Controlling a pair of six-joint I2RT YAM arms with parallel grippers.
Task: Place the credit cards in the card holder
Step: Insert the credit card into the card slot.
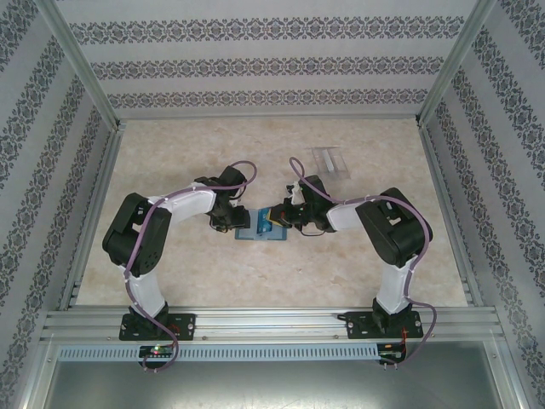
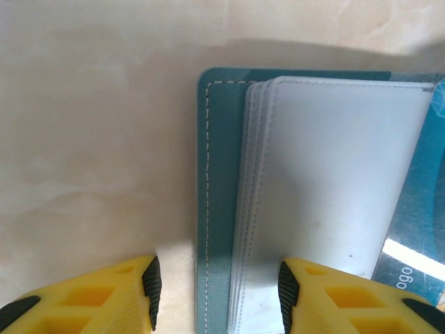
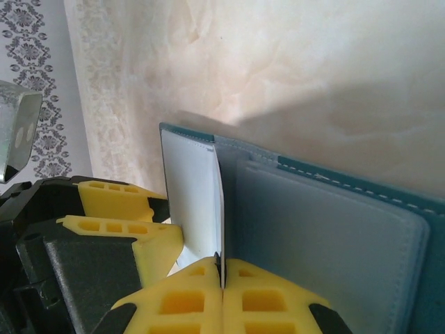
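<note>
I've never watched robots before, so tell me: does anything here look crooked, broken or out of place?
Nothing looks damaged or spilled. The one odd sight is the credit card, which stands on edge rather than lying flat, pinched in the right gripper at the pockets of the open card holder.

A clear plastic box [image 1: 329,161] lay on the marbled beige bench [image 1: 255,273], near the floral-striped back wall [image 1: 255,51].

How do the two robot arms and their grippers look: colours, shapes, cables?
Both the left arm and right arm have white links, black joints and a looping lilac cable. The left gripper and right gripper have yellow plastic fingers with rectangular hollows and black pads.
</note>
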